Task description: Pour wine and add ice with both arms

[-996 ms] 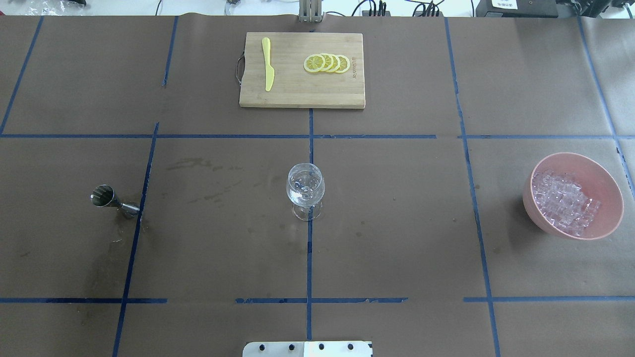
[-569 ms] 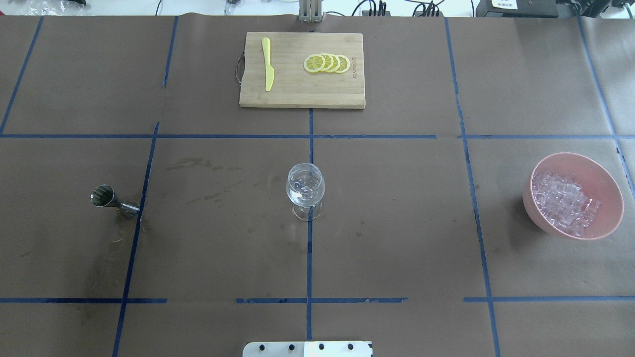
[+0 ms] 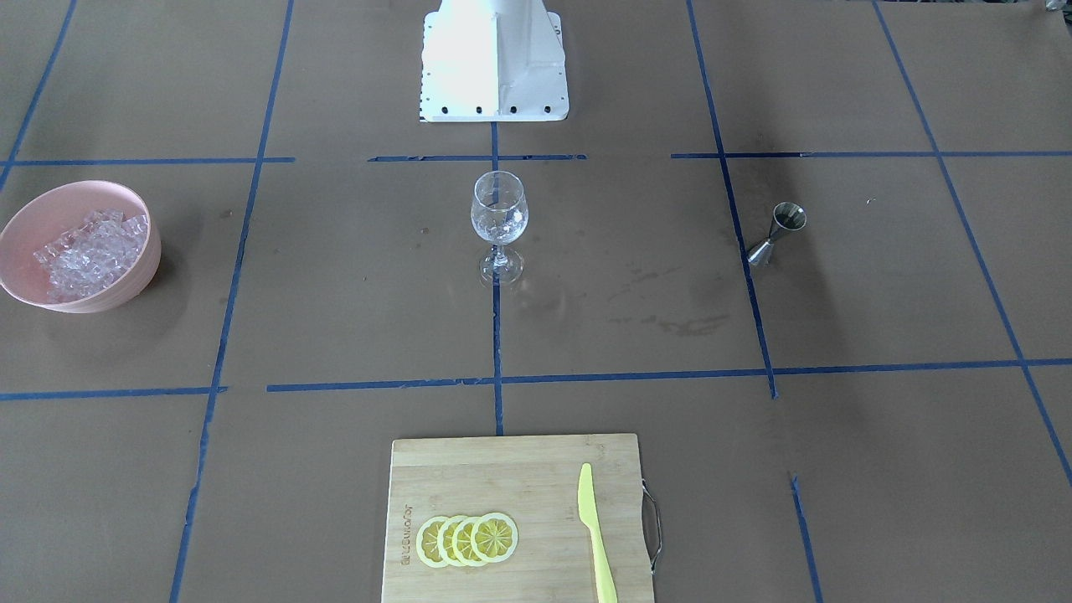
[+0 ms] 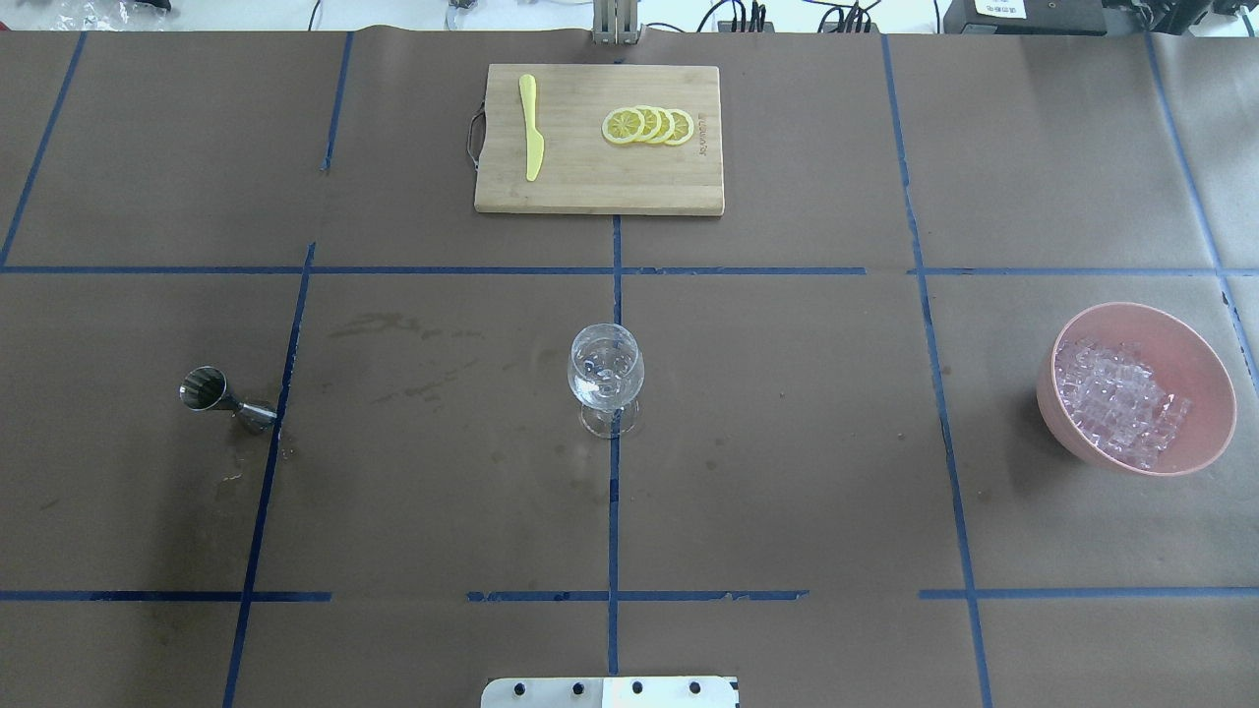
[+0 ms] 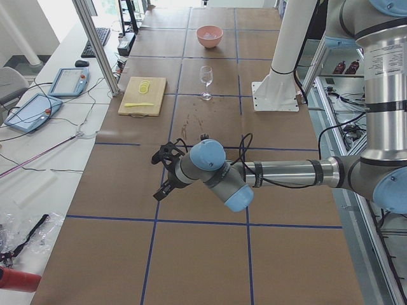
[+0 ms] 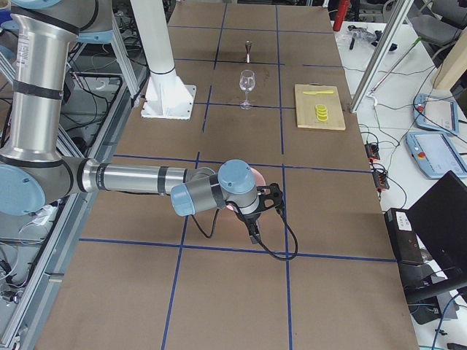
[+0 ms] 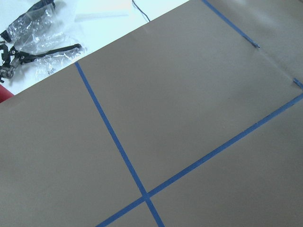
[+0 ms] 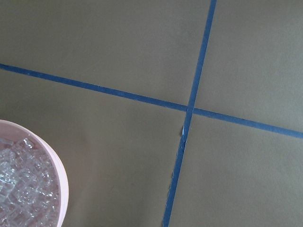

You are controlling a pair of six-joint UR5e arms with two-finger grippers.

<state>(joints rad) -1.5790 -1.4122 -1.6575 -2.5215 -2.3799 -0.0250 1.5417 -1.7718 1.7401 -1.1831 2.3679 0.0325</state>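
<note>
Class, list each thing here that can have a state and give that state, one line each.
wine glass: upright, standing free
jigger: upright, standing free
pink bowl: upright, filled
ice: heaped in the bowl
lemon slices: overlapping row on the cutting board
yellow knife: flat on the board
left gripper: above the table; open or shut cannot be told
right gripper: above the table; open or shut cannot be told

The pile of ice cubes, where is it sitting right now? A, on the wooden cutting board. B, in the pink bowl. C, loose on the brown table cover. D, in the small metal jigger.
B: the ice is heaped inside the pink bowl, far from the board and the jigger.
</note>
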